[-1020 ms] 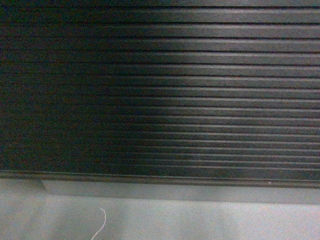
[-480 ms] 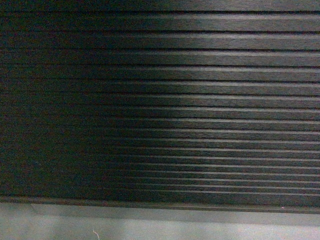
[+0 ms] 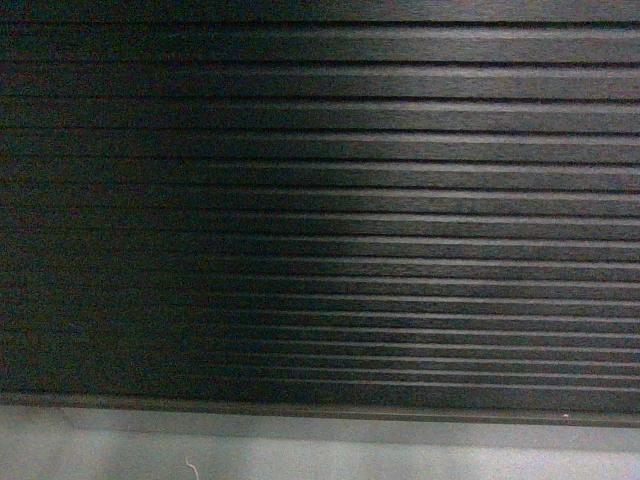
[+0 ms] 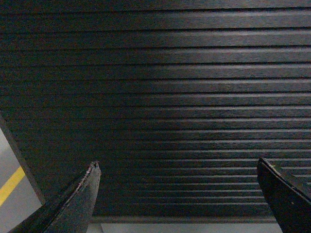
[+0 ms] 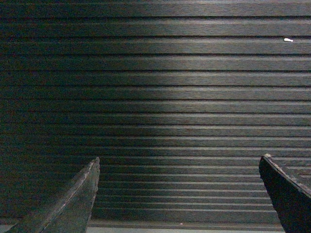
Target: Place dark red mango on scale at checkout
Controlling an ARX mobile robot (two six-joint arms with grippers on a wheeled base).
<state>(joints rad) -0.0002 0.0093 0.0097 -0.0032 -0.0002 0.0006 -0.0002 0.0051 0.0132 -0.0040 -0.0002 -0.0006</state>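
Head view: checkout (image 3: 400,200) ribbed slats above grey floor (image 3: 300,455).

All I see is the checkout (image 3: 330,210) front, very close. It is dark, with long ribbed slats running across, and a grey base below.

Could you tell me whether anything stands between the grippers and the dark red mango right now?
That cannot be judged: neither mango nor scale is in view. Every view is filled by the checkout ribbed front, which both open, empty grippers, left gripper and right gripper, face.
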